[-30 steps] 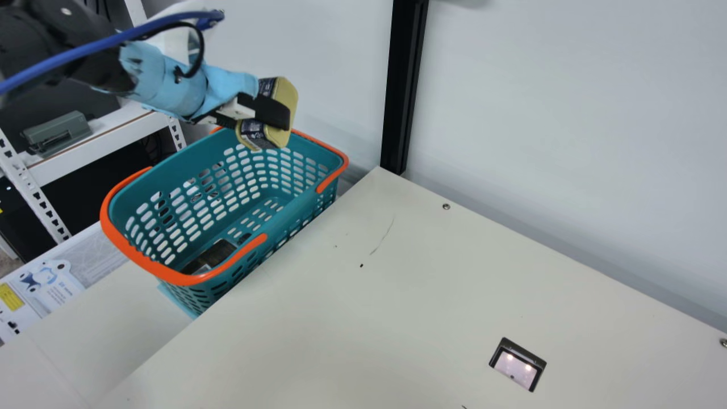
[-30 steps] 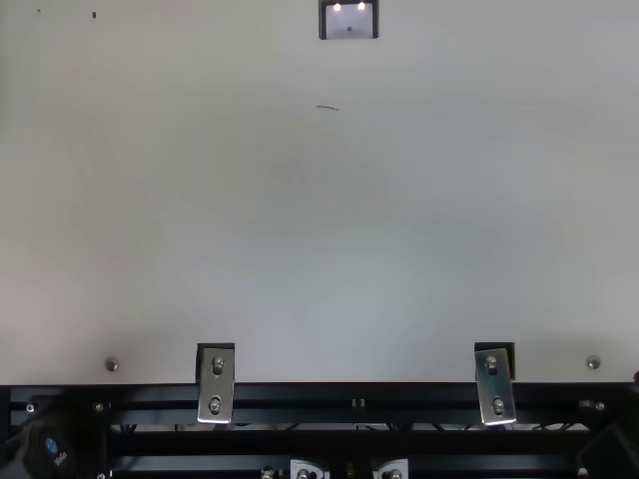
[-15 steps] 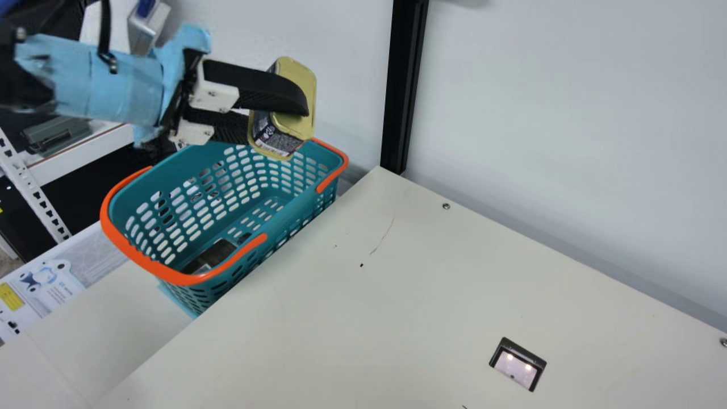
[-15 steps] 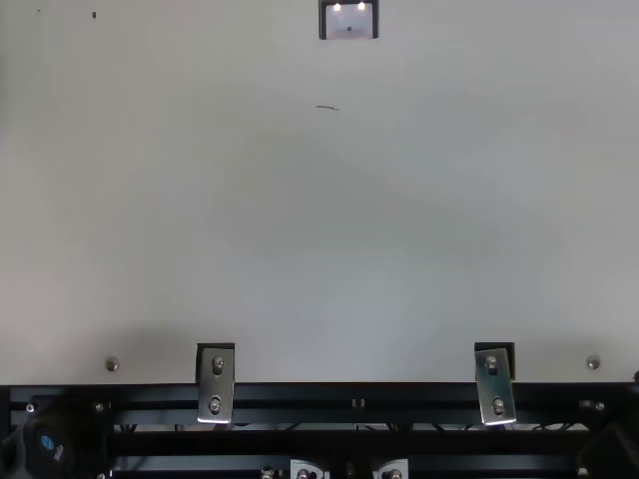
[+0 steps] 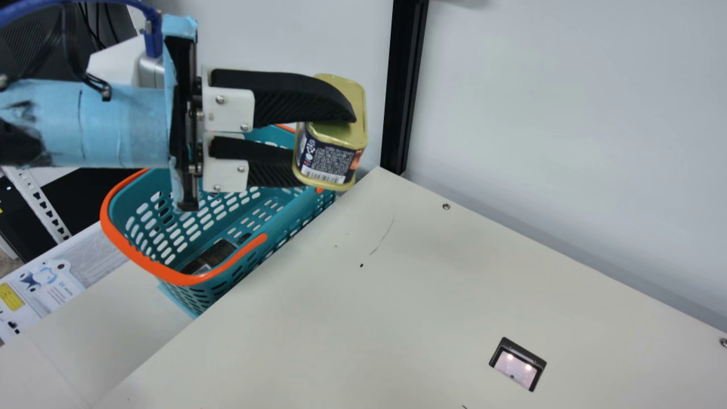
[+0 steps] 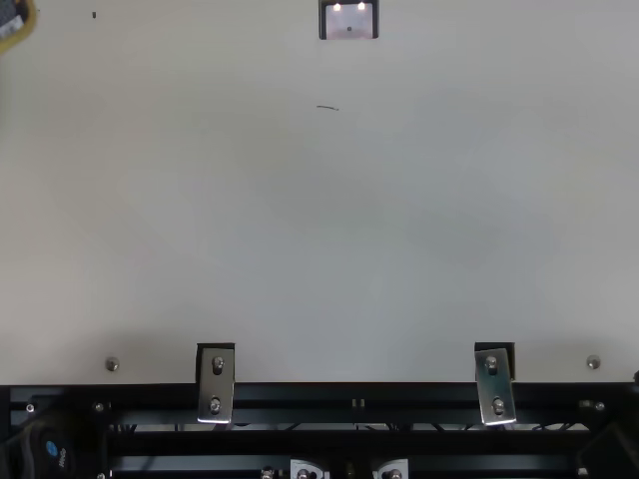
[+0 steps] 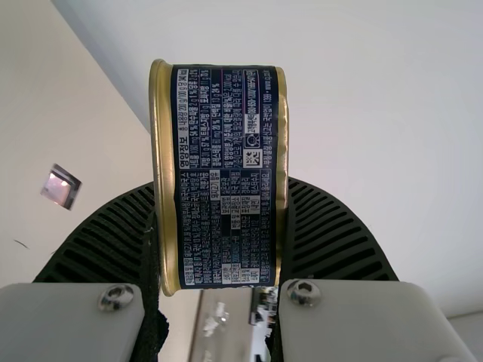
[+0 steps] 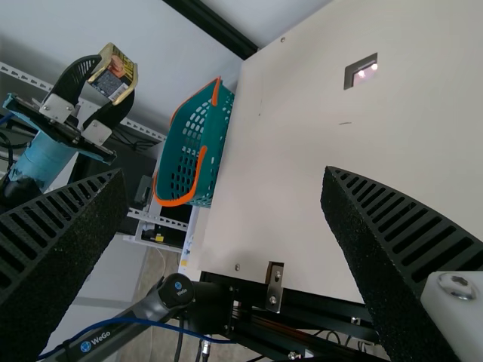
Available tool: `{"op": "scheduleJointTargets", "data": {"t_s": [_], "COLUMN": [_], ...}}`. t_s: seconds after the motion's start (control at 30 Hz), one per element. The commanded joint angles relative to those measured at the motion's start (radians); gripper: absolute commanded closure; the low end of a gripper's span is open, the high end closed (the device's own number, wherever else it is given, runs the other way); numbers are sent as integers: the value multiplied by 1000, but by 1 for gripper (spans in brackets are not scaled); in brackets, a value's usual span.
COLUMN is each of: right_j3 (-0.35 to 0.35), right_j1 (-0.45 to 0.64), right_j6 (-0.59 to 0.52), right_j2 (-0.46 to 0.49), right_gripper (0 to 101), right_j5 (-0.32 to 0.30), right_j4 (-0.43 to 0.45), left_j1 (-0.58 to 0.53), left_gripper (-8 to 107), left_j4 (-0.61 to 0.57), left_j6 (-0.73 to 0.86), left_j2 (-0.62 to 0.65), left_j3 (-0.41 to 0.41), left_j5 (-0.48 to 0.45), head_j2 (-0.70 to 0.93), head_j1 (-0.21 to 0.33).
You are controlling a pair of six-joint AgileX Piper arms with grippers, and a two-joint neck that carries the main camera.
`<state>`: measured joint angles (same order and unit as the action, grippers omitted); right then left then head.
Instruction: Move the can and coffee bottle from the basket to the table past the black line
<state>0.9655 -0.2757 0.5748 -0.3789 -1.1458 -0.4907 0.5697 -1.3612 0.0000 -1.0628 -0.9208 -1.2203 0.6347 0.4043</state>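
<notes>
Can [image 5: 332, 163] pinched in left gripper [image 5: 327, 149], off the ground, in front of the far end of the basket [image 5: 292, 215] in main view. Held tilted, gold lid showing under one finger, dark label turned partly to camera. In left wrist view, upright between both ribbed fingers, gold rims towards them, fine print facing the lens. In right wrist view, well apart from the table [image 5: 397, 318] surface, up past the basket side. Just a bit of gold rim and label at the upper left corner of top view. Right gripper [image 8: 225, 177] spread wide, nothing between fingertips. Basket teal with slotted walls, set beside the table edge, orange handles [image 5: 182, 278] folded down along the rim. Dark item [image 5: 218, 255] low inside, at the near end, partly hidden by rim and handle; can't tell if coffee bottle or not. On the table: a dark-framed rectangular cutout [image 5: 518, 363] with two lights showing in it, plus a thin dark mark [image 6: 327, 107] and a couple of small specks. Behind the table corner, a black post [image 5: 403, 85] against the pale wall [image 5: 568, 113]. Light blue wrap [image 5: 125, 125] around left arm. Two metal brackets [image 6: 216, 384] on the black rail [image 6: 349, 396] along the table edge in top view.
</notes>
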Motion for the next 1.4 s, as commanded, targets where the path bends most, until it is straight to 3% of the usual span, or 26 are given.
{"op": "scheduleJointTargets", "data": {"t_s": [0.0, 0.3, 0.87, 1.17, 1.37], "right_j3": [0, 0, 0, 0, 0], "right_j1": [0, 0, 0, 0, 0], "right_j6": [0, 0, 0, 0, 0], "right_j2": [0, 0, 0, 0, 0], "right_gripper": [0, 0, 0, 0, 0], "right_j5": [0, 0, 0, 0, 0], "right_j4": [0, 0, 0, 0, 0], "left_j1": [-10, -75, -114, -178, -176], "left_gripper": [89, 89, 89, 89, 89], "left_j4": [-30, -127, -144, -226, -190], "left_j6": [-81, -279, -298, -479, -575], "left_j2": [23, 138, 172, 247, 318], "left_j3": [13, 52, 45, 56, 85], "left_j5": [0, 0, 0, 0, 0], "head_j2": [20, 20, 20, 20, 20], "head_j1": [27, 27, 27, 27, 27]}}
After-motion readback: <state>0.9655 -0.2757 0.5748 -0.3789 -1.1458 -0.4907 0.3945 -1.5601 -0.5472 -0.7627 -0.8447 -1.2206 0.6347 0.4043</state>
